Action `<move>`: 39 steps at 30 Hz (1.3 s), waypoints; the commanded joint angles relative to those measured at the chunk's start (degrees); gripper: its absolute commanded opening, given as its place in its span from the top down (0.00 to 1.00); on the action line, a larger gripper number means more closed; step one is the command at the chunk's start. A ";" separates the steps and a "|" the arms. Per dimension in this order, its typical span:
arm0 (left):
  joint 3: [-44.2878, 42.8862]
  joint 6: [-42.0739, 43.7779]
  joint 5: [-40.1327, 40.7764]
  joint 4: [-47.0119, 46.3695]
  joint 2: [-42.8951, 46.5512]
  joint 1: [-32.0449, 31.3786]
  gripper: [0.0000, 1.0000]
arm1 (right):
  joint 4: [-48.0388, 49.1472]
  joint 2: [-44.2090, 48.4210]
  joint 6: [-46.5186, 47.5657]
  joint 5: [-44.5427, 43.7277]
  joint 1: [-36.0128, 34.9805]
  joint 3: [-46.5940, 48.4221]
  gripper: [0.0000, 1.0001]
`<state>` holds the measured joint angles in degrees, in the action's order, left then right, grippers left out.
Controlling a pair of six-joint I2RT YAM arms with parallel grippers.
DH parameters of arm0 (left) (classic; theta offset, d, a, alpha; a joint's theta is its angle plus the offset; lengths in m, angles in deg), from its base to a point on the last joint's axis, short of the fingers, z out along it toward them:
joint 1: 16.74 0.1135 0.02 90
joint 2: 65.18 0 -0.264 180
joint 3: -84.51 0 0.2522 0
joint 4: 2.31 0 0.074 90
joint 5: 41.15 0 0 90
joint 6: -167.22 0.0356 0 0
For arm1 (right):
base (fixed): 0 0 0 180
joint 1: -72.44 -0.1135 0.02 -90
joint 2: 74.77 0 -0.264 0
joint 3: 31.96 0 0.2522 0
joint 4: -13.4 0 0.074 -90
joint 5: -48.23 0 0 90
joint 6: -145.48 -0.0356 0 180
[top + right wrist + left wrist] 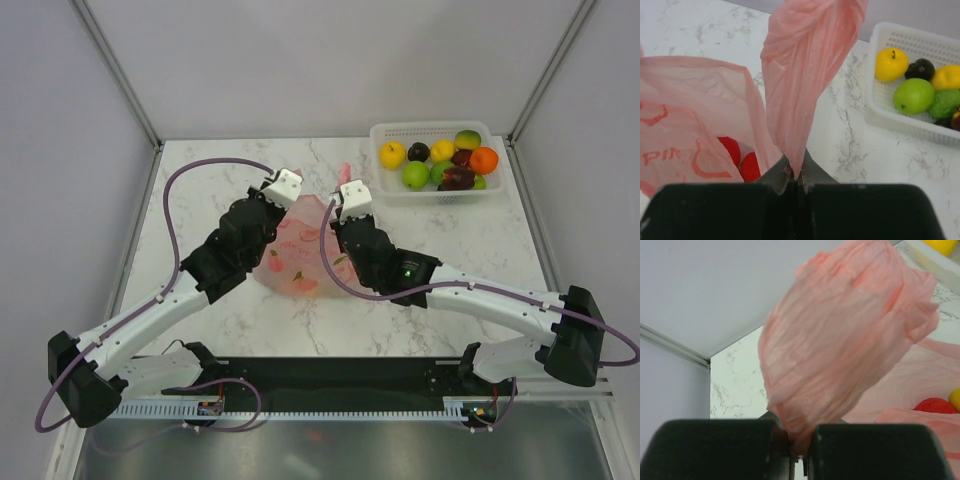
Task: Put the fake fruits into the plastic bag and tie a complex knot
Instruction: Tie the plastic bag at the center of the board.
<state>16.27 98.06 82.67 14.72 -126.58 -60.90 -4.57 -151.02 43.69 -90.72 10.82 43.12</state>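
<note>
Top external — marble table (470,240), pale walls (330,60)

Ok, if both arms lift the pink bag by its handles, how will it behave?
Probably floppy: the bag is thin crinkled film, bunched in the left gripper and right gripper. It would likely sag, with red fruits loose inside.

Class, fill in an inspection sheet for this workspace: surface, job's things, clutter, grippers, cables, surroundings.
surface: white marbled tabletop.
job's things: pink plastic bag mid-table, red fruits inside; more fruits in the white basket, far right; no knot seen.
clutter: nothing seen.
grippers: left gripper shut on one bag handle; right gripper shut on the other handle.
cables: purple cables loop along both arms.
surroundings: pale walls, metal frame posts.
</note>
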 commanded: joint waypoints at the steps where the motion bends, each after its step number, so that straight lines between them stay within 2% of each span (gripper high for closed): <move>1: -0.63 1.57 -2.44 -2.13 1.55 -0.40 0.98 | 6.04 2.23 15.30 11.47 0.89 -0.84 1.00; 4: -0.10 1.83 -5.34 -2.39 2.43 -0.92 0.98 | 10.44 6.53 16.01 19.21 3.61 -5.50 1.00; 8: 0.86 4.55 -6.93 -3.00 2.78 -2.33 0.98 | 12.21 10.24 13.90 36.76 12.82 -7.53 1.00; 10: 0.95 5.08 -7.02 -3.00 2.35 -2.86 0.98 | 12.12 10.51 13.81 41.46 16.08 -7.44 1.00; 16: 0.87 8.42 -1.93 -3.00 1.56 -4.35 0.98 | 11.59 8.40 11.97 61.91 23.03 -5.69 1.00; 20: 0.69 11.23 3.61 -4.57 0.41 -5.58 0.98 | 12.29 8.04 11.79 65.47 24.97 -6.03 1.00; 25: 0.95 10.28 1.61 -4.76 2.07 -5.67 0.96 | 12.03 9.36 10.12 68.01 28.30 -7.00 1.00; 28: 1.66 8.00 -5.94 -3.72 6.71 -5.67 0.65 | 10.45 10.24 11.08 71.18 30.59 -7.00 1.00; 29: 1.05 5.73 -10.66 -2.05 7.78 -5.67 0.51 | 9.58 10.33 11.26 73.10 31.04 -6.66 1.00; 31: -0.27 2.55 -14.21 3.30 10.24 -5.67 0.36 | 8.34 9.89 13.27 75.22 32.61 -5.95 1.00; 34: -4.48 -4.38 -21.67 12.60 11.83 -5.58 0.24 | 6.32 8.31 14.42 80.22 34.55 -3.76 1.00; 36: -5.46 -6.59 -23.45 15.70 12.71 -5.67 0.14 | 6.14 7.26 14.69 82.51 35.43 -3.14 1.00; 37: -5.90 -9.04 -24.67 18.33 13.85 -5.59 0.05 | 6.14 7.08 14.87 83.13 36.22 -3.14 1.00; 39: -6.95 -10.81 -26.17 20.28 14.91 -5.58 0.03 | 6.32 6.81 15.04 83.75 36.66 -3.14 1.00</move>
<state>11.87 94.50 62.85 27.44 -113.03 -66.36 1.01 -143.85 56.85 -12.40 46.49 37.37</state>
